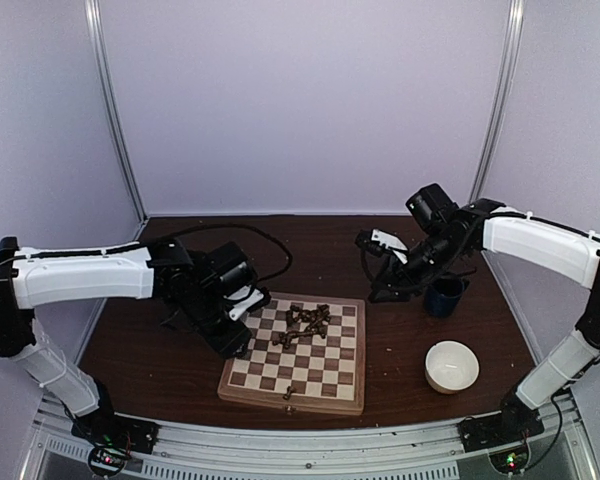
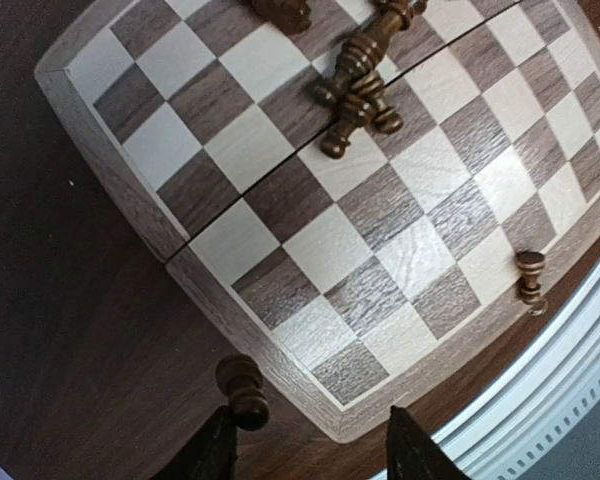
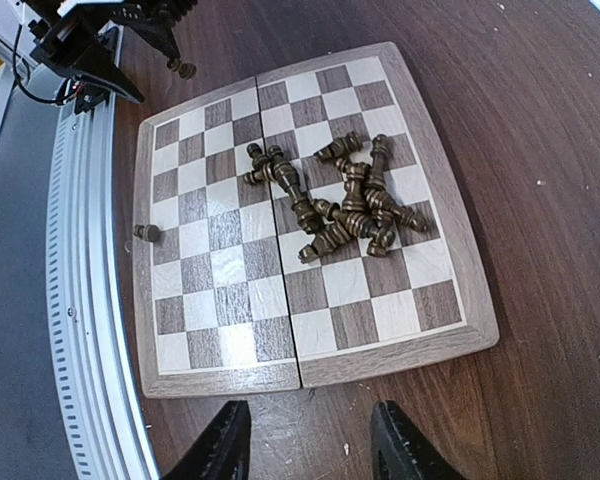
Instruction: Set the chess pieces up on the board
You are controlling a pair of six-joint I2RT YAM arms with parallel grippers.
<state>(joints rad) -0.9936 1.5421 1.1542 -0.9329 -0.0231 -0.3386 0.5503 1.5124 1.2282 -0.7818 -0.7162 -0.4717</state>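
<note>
We see the bench (image 1: 160,360) under both arms. The board (image 3: 380,358) lies just ahead of the right gripper (image 3: 310,425), and its corner sits right under the left gripper (image 2: 310,430). Both grippers stand part open and hold nothing. A pile (image 3: 345,210) of toppled pieces lies on the board, well ahead of the right gripper. One piece (image 2: 529,275) sits on the board's border, off to the left gripper's right. A second piece (image 2: 243,390) stands on the bench just beside one of its fingers.

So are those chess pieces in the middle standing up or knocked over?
Knocked over: the pieces lie on their sides in a tangled heap on the board.
</note>
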